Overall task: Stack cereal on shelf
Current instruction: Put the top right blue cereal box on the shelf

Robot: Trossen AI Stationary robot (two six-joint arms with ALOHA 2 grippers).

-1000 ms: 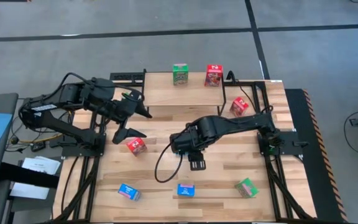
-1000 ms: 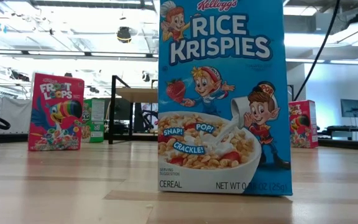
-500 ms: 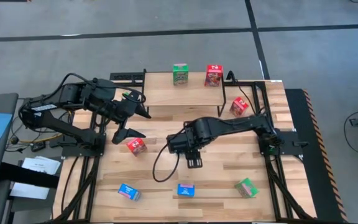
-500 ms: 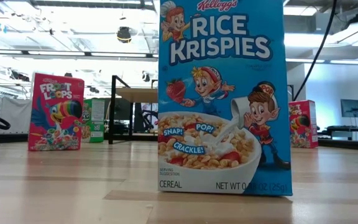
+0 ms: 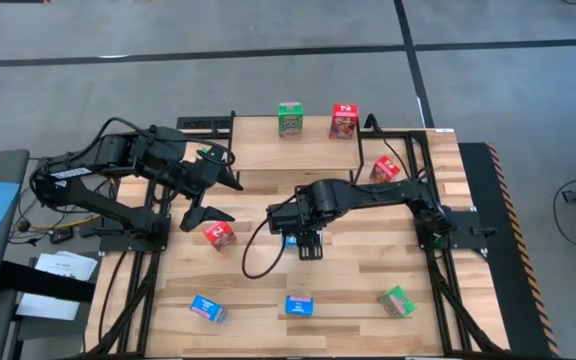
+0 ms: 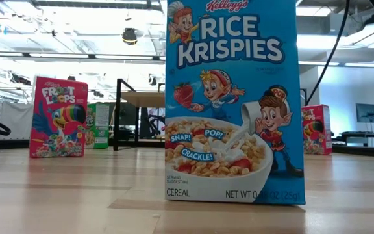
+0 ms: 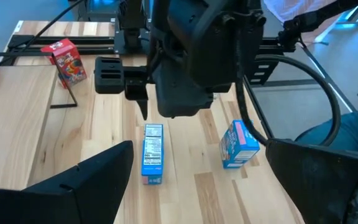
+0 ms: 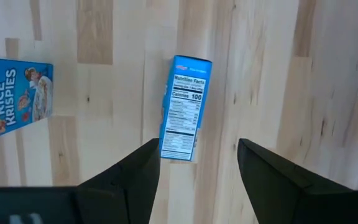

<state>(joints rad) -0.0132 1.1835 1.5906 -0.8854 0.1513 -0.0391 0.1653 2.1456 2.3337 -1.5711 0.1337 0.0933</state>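
The shelf (image 5: 293, 150) stands at the table's far edge, with a green cereal box (image 5: 289, 119) and a red one (image 5: 343, 121) upright on it. A blue cereal box (image 8: 182, 134) lies on its side at mid-table, nutrition panel up. My right gripper (image 5: 308, 248) hangs over it, pointing down, open, its fingers (image 8: 263, 174) clear of the box. My left gripper (image 5: 235, 200) waits open at the left, above a red box (image 5: 218, 234). No other box is held.
Two more blue boxes (image 5: 208, 308) (image 5: 299, 305) and a green one (image 5: 396, 300) sit along the near edge. Another red box (image 5: 385, 170) stands by the shelf's right legs. The near blue box (image 6: 229, 101) fills the low view. Bare boards lie between the shelf and mid-table.
My right gripper has moved a short way toward the table's far edge and slightly left, staying open and pointing down. It now hangs over the lying blue box. No box has moved.
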